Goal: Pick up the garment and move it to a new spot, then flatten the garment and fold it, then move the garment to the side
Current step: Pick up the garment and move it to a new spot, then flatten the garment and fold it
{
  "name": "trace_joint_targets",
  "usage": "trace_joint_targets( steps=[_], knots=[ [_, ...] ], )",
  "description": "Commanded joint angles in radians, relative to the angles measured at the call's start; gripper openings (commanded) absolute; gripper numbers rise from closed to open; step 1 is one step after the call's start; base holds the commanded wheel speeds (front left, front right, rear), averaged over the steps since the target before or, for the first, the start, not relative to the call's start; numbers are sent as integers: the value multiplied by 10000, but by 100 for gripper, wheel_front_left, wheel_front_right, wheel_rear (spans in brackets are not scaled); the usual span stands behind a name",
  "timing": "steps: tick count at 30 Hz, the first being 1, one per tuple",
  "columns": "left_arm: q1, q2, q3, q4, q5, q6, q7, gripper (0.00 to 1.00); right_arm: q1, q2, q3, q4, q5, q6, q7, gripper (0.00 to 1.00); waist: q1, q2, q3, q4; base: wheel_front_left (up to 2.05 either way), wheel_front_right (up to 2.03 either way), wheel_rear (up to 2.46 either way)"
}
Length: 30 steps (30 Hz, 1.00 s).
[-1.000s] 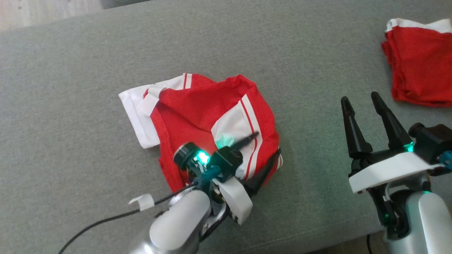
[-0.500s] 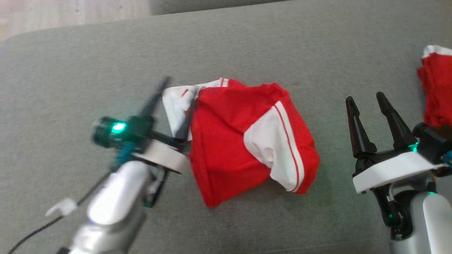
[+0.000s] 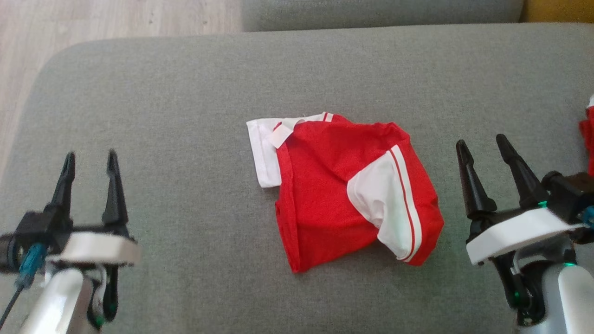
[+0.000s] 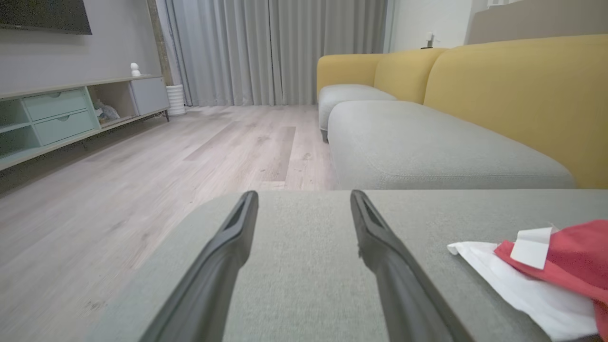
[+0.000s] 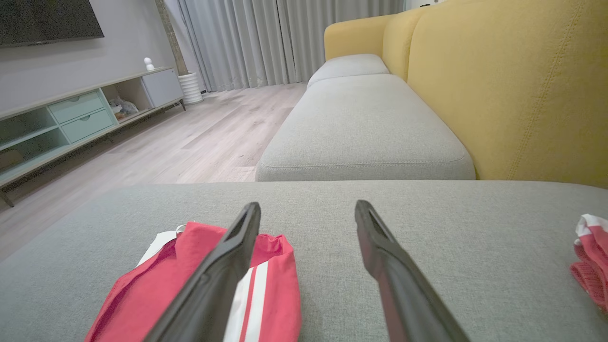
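The garment is a red piece with white panels and stripes, lying crumpled in the middle of the grey cushion. Its white edge and red cloth show at the lower right of the left wrist view and at the lower left of the right wrist view. My left gripper stands open at the lower left, well clear of the garment, with nothing between its fingers. My right gripper stands open at the lower right, just beyond the garment's right edge, also holding nothing.
A second red and white cloth lies at the right edge of the cushion, also seen in the right wrist view. Wooden floor lies beyond the cushion's left end. A yellow sofa back rises on the right.
My left gripper let go of the garment and drew back to the lower left, open. The head camera shifted, so the garment now sits more to the right in the picture. The right gripper stayed put.
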Motion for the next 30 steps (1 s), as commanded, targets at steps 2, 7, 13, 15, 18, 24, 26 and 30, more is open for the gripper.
trace_joint_targets(
  steps=[2, 7, 13, 15, 18, 24, 26, 30],
  knots=[
    [179, 515, 524, -695, -234, 22, 207, 100, 57, -8, 211, -403, -77, -17, 87, 100, 1, 0, -179, 62, 0, 0, 0],
    [1204, 822, 438, -1912, -351, 277, 1021, 100, 359, 0, 289, -425, -73, -17, 189, 100, 1, 0, -484, -34, 0, 0, 0],
    [1817, 966, 300, -2663, -273, 558, 1462, 100, 668, 37, 261, -495, -116, -17, 258, 100, 1, 0, -742, -132, 0, 0, 0],
    [2000, 1027, 262, -2847, -258, 634, 1607, 100, 781, 52, 236, -525, -168, -17, 295, 100, 1, 0, -833, -166, 0, 0, 0],
    [2182, 1080, 209, -3076, -242, 727, 1770, 100, 896, 80, 228, -569, -151, -17, 330, 100, 1, 0, -909, -194, 0, 0, 0],
    [2370, 1059, 206, -3266, -353, 831, 1883, 100, 975, 119, 231, -619, -146, -17, 410, 100, 1, 0, -948, -194, 0, 0, 0],
    [2387, 1052, 201, -3299, -373, 846, 1889, 100, 979, 128, 232, -642, -146, -17, 432, 100, 1, 0, -933, -181, 0, 0, 0],
    [2382, 1041, 196, -3348, -396, 885, 1886, 100, 957, 137, 233, -663, -159, -17, 478, 100, 1, 0, -901, -156, 0, 0, 0]
  ],
)
